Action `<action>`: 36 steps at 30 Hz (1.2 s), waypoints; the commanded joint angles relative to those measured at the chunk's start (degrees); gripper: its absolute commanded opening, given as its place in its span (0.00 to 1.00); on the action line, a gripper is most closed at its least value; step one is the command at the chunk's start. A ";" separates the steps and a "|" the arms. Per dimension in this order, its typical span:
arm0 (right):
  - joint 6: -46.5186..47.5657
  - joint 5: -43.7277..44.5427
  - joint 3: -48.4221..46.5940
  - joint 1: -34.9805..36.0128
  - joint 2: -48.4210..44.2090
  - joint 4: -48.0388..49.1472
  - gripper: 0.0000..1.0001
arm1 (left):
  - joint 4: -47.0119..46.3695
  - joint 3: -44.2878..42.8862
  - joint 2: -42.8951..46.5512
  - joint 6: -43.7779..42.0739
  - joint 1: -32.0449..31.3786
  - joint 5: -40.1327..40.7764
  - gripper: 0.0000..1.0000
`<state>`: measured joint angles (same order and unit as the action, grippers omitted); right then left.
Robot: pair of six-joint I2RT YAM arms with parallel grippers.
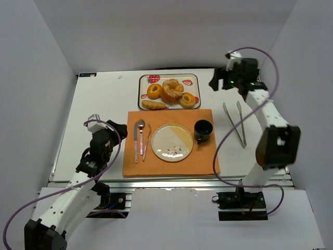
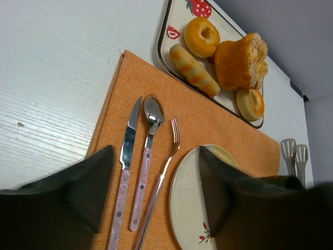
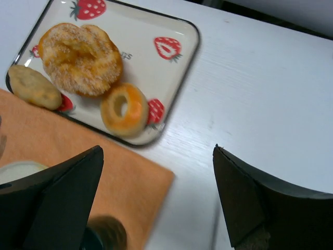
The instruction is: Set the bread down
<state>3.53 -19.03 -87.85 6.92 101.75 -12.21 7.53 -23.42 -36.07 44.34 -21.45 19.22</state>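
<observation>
Several breads lie on a strawberry-print tray [image 1: 194, 78] at the back: a glazed ring [image 1: 154, 91], a big sugared bun [image 1: 172, 90], a small ring [image 1: 188, 100] and a long roll [image 1: 153, 105]. A cream plate [image 1: 172, 142] sits bare on the orange placemat [image 1: 171, 167]. My left gripper [image 1: 115, 131] is open and empty, raised at the placemat's left edge; its view shows it [image 2: 155, 151] over the cutlery and the plate [image 2: 187, 203]. My right gripper [image 1: 220, 79] is open and empty, raised right of the tray; its view shows it [image 3: 157, 150] and the tray [image 3: 151, 26].
A knife, spoon and fork [image 1: 140, 138] lie left of the plate. A dark cup [image 1: 203, 130] stands at the plate's right. Metal tongs [image 1: 235, 122] lie on the white table right of the placemat. White walls enclose the table.
</observation>
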 commanded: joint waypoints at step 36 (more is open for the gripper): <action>23.01 8.30 34.77 -18.17 -3.94 -0.80 0.67 | -8.67 0.39 -3.74 -1.97 0.18 -4.02 0.77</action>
<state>25.91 -10.98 -51.88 -11.11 95.53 -13.50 -2.11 -23.81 -42.04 42.04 -21.45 13.61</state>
